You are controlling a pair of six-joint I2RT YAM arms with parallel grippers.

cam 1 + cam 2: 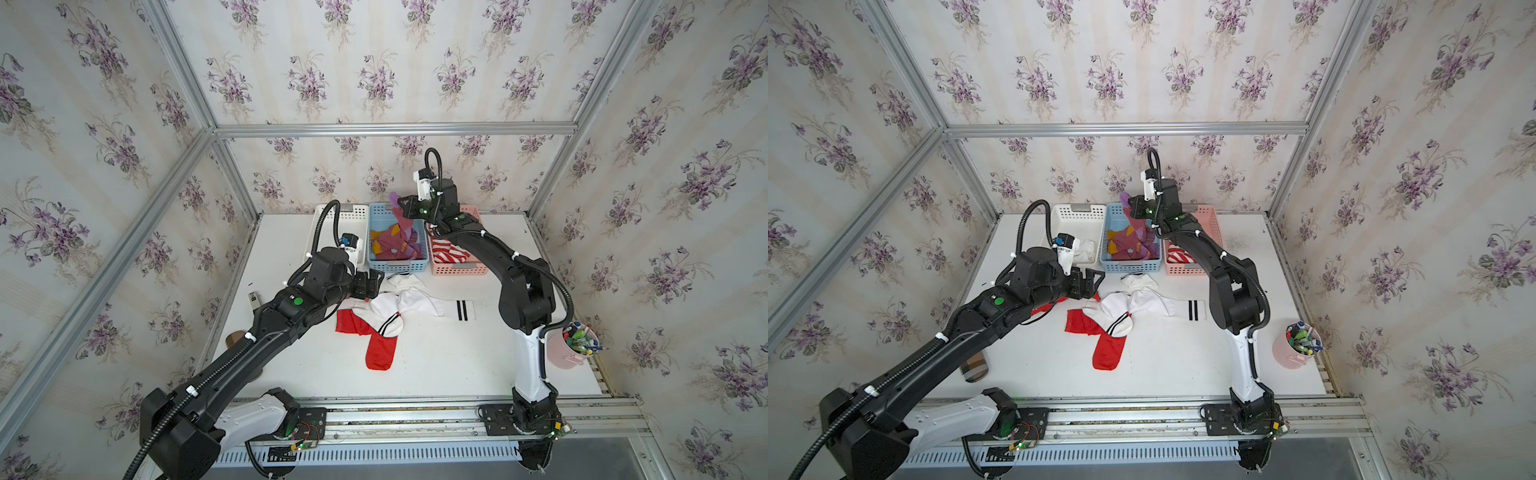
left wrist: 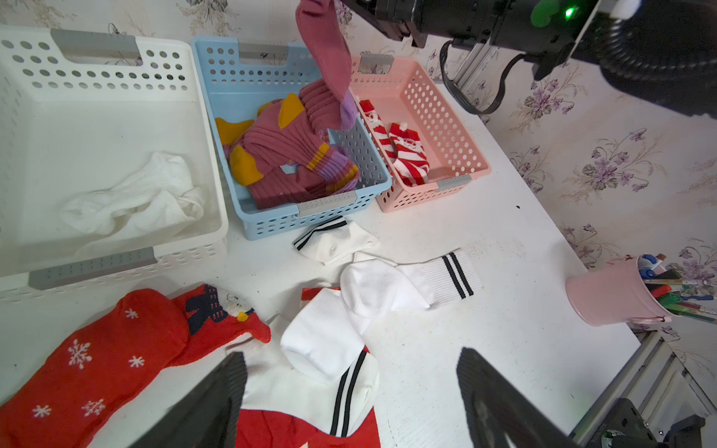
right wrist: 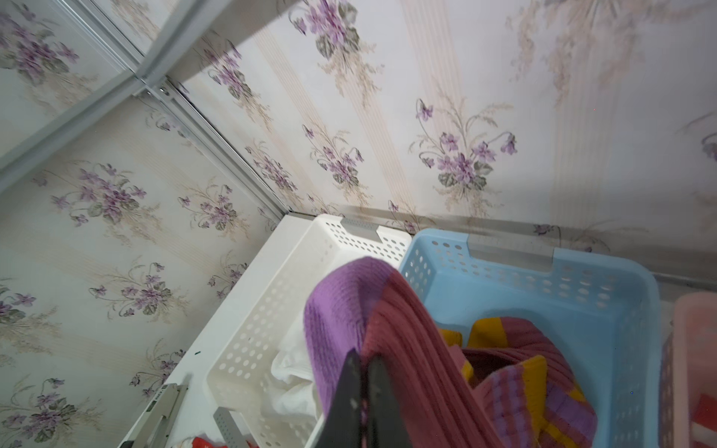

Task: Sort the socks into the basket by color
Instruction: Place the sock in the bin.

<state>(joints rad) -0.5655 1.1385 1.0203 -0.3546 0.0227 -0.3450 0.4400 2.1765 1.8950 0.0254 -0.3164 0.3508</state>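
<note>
Your right gripper (image 3: 362, 362) is clamped shut on a maroon-purple sock (image 2: 326, 50), pinching it where lilac meets maroon. The sock hangs down over the blue basket (image 2: 229, 73), and its lower end comes down by the pile of maroon socks (image 2: 279, 155) with mustard toes lying inside; you cannot tell whether it touches them. Your left gripper (image 1: 1094, 279) has its jaws spread wide with nothing between them. It hovers high over the table (image 1: 457, 365), just in front of the white basket (image 2: 205, 128) and above the loose heap of socks. In that heap you have white socks with black stripes (image 2: 388, 287) overlapping one another and lying partly over the red socks (image 2: 108, 357), one of which bears snowflakes. The three baskets stand side by side along the back wall: white on your left with one white sock (image 2: 135, 198) in it, blue in the middle, and the pink basket (image 2: 438, 104) on your right holding red-white striped Santa socks (image 2: 407, 155). A pink cup of pens (image 1: 569, 345) stands at the table's right edge
</note>
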